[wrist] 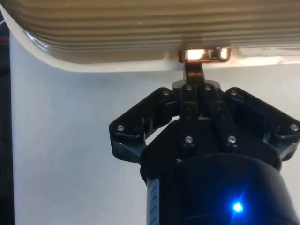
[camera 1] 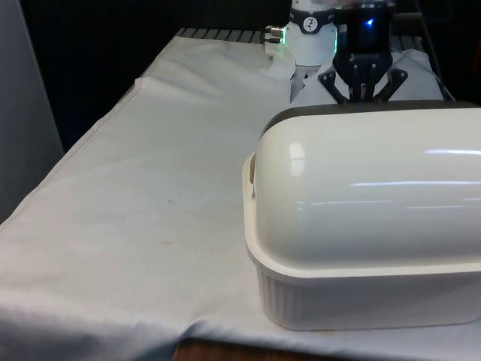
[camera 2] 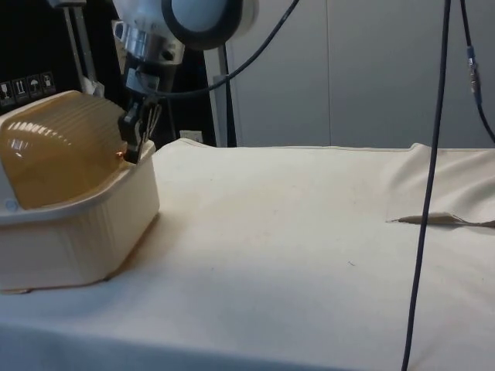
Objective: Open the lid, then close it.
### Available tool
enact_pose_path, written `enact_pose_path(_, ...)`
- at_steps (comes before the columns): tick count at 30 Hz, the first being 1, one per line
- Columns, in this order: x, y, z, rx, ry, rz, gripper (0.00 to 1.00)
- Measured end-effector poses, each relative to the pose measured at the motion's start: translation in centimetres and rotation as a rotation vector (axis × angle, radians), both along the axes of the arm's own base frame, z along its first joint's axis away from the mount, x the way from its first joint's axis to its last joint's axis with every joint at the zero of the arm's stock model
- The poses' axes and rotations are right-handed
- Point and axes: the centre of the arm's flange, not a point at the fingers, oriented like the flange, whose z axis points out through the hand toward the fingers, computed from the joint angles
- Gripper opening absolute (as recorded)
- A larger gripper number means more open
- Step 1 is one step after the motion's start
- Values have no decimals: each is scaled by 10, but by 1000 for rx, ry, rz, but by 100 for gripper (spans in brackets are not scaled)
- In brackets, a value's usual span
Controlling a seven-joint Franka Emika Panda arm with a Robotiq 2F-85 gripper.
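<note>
Arm reaches down; gripper (wrist: 194,70) pinched closed at lid (camera 1: 376,188) handle (wrist: 204,54), bread box (camera 2: 73,232) shut.

You get even overhead light, with streak glare along the bread box lid (camera 1: 376,188) in the front view. Side view: the lid (camera 2: 58,147) glows amber. Wrist view: a hot spot blooms at the lid's handle (wrist: 202,54); the fingers (wrist: 190,101) look soft.

Gripper (wrist: 194,77) points straight down from the wrist, its black fingers (camera 2: 133,137) drawn together with tips meeting. Arm (camera 1: 310,34) enters the front view at 1 o'clock.
</note>
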Motion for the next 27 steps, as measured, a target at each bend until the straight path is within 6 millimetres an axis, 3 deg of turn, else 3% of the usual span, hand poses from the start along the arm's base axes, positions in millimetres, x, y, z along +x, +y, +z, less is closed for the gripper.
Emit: enact_pose_path(27, 20, 0, 40, 10, -81, -3, 0)
